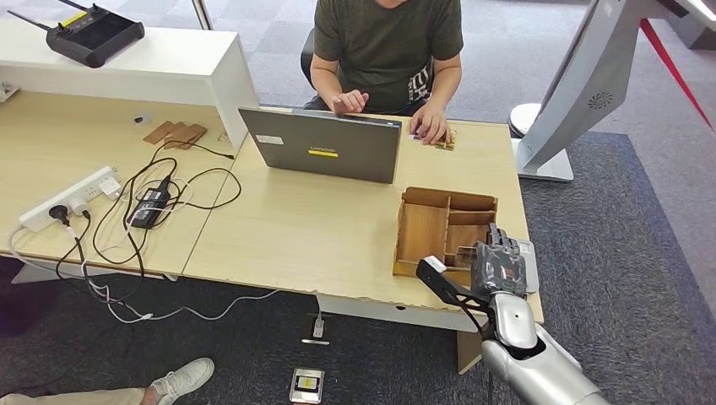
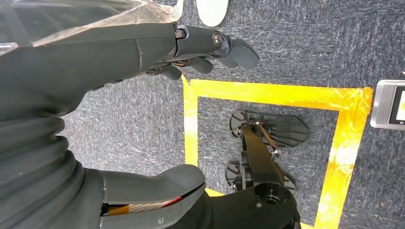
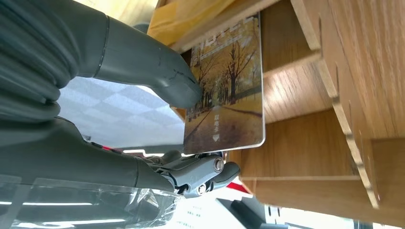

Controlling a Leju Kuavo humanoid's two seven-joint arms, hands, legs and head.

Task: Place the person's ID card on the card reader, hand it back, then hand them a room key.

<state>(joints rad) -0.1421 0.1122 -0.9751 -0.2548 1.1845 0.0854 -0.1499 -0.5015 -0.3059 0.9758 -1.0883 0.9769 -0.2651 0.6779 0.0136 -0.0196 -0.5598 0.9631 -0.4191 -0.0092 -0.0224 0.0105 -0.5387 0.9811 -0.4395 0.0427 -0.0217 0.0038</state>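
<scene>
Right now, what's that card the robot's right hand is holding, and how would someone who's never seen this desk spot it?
Start at the light wooden desk and find the wooden divided organizer box near its right edge. The right hand is at the box's near corner, and in the right wrist view it pinches a room key card between thumb and fingers. Its golden autumn-tree avenue print sets it apart from the plain wood around it.
</scene>
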